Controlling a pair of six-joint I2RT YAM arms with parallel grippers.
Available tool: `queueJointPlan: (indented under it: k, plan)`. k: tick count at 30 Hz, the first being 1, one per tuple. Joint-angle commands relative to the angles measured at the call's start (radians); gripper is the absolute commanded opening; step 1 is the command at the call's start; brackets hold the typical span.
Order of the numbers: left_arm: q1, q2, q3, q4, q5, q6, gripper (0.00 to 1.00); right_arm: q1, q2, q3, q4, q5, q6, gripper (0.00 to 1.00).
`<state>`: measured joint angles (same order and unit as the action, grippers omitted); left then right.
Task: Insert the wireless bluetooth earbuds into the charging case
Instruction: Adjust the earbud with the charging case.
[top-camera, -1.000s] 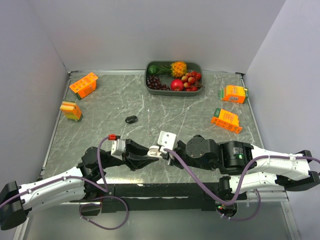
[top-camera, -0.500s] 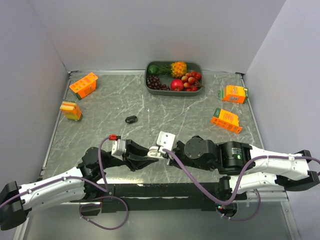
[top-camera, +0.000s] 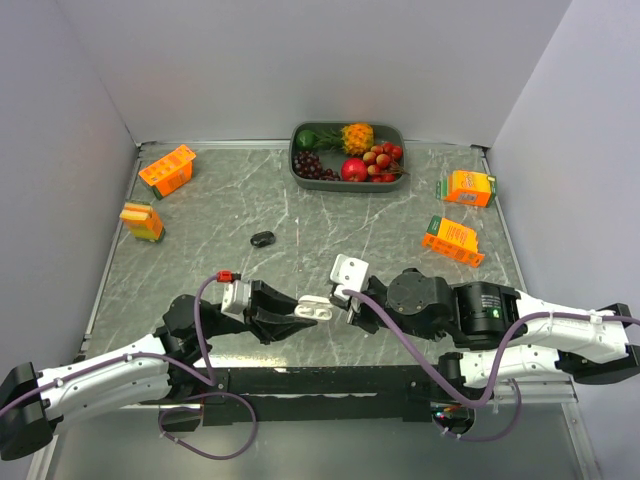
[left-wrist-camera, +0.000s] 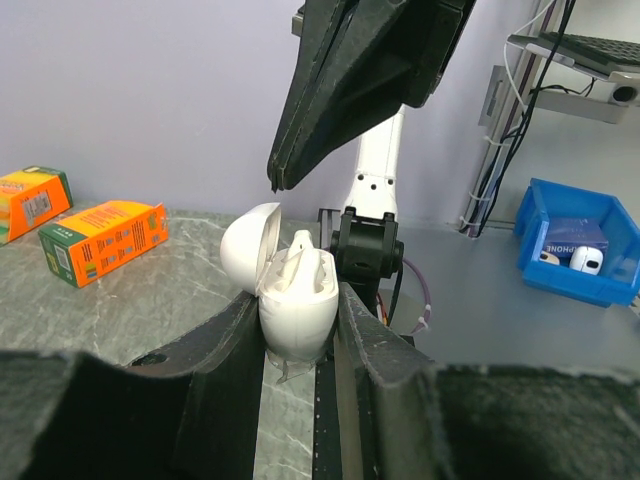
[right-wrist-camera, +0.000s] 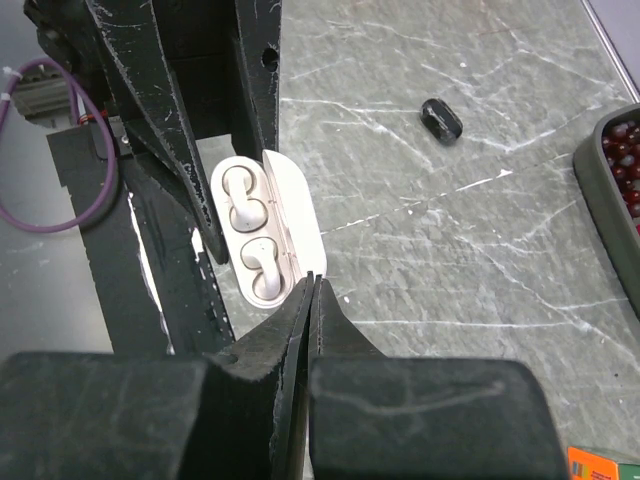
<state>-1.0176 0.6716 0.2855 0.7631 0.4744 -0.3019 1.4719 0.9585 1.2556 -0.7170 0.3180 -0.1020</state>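
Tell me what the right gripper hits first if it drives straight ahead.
Most likely the charging case, open in the left gripper, at its lid edge; the right gripper, shut, looks close to it, though depth is unclear.

From my overhead feed I see a grey marbled worktop (top-camera: 300, 215) with pale veins. A dark tray (top-camera: 295, 170) of fruit sits at top centre. At upper left lies an orange carton (top-camera: 167, 170), with a second carton (top-camera: 142, 221) below it. At right lie a third carton (top-camera: 467, 187) and, lower, a tilted fourth carton (top-camera: 452, 240). A small black object (top-camera: 262, 239) lies alone, left of centre.
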Motion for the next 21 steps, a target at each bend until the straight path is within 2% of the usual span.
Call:
queueJointPlan:
  k: [1,4,8,12,21]
  plan:
    - [-0.006,-0.003,0.011,0.065,0.01,-0.006,0.01,-0.001,-0.017,0.016,0.027,0.009,-0.002,0.04]
    - [-0.004,-0.004,0.012,0.062,-0.002,-0.002,0.01,-0.002,-0.036,0.011,0.045,-0.026,-0.002,0.22]
    - [-0.004,-0.001,0.017,0.048,-0.014,0.004,0.01,0.002,-0.081,0.002,0.086,-0.062,-0.007,0.31]
    - [-0.004,0.011,0.03,0.015,-0.02,0.014,0.01,0.002,-0.086,0.028,0.117,-0.138,-0.008,0.33]
    - [-0.004,0.056,0.06,0.018,0.007,0.003,0.01,0.008,0.058,0.105,0.051,-0.169,-0.018,0.27]
